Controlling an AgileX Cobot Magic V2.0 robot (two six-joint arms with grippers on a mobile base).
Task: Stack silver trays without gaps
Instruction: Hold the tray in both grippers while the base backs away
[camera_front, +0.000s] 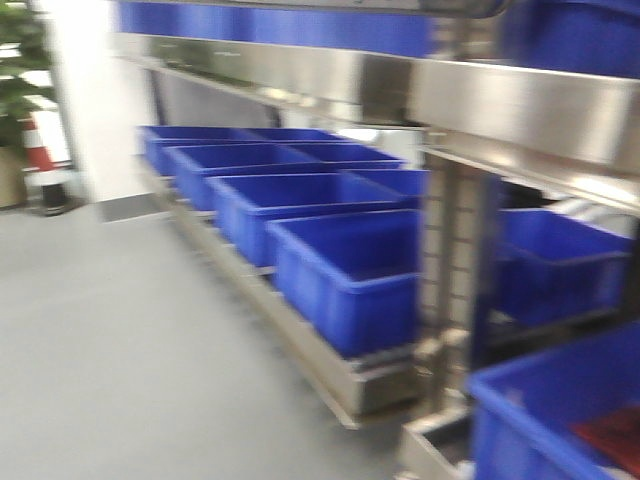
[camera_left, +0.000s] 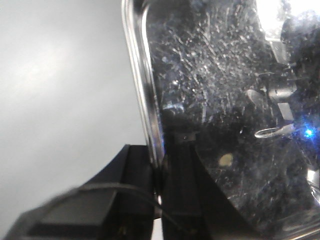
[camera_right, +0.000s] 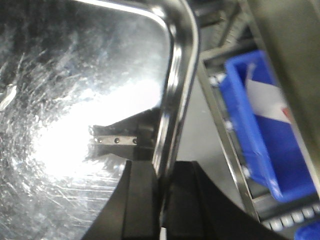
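Left pincer (camera_left: 159, 172) clamped on silver tray (camera_left: 225, 75) rim, right pincer (camera_right: 161, 192) clamped likewise (scratched steel), blue bins (camera_front: 345, 275) on rack (camera_front: 520, 100) nearby

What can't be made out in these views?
Front view: motion-blurred; neither claw shows, only a tray edge along the top, so the stacking spot is unknown.
Front view: red item in the nearest blue bin, blurred and cut by the frame edge.
Left wrist view: left claw clamps the silver tray by its rim; frame edges cut the tray, hiding any trays nested beneath.
Right wrist view: right claw clamps a rim; same tray or another, cannot tell.
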